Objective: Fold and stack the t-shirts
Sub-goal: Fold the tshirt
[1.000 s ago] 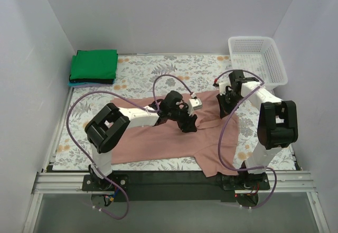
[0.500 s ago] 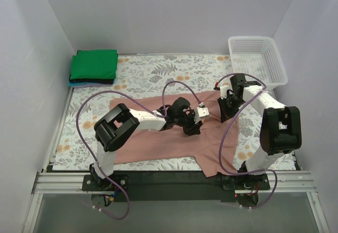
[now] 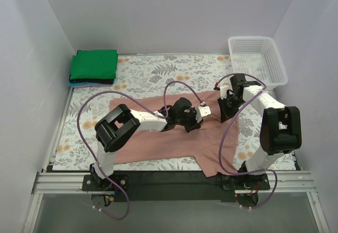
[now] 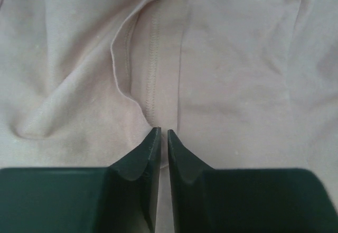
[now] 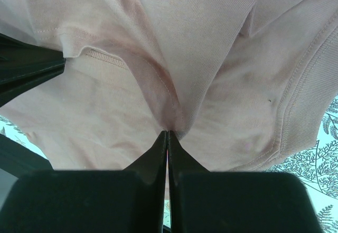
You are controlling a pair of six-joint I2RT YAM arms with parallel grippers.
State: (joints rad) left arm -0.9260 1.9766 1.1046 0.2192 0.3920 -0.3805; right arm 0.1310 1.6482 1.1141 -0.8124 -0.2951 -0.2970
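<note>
Pink-brown shirt [image 3: 153, 140] lies spread on the floral cloth [image 3: 142, 74], long axis left to right — both claws work its right end. Right gripper [image 5: 167, 133] pinches a bunched ridge tight; left gripper [image 4: 160, 133], just inboard, nips a seam fold.

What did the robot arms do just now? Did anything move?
The left gripper slid right across the pink t-shirt, toward the right gripper, which barely shifted. Both are pinched shut on the cloth. The shirt's outline, the folded green t-shirt and the white basket stayed put.
</note>
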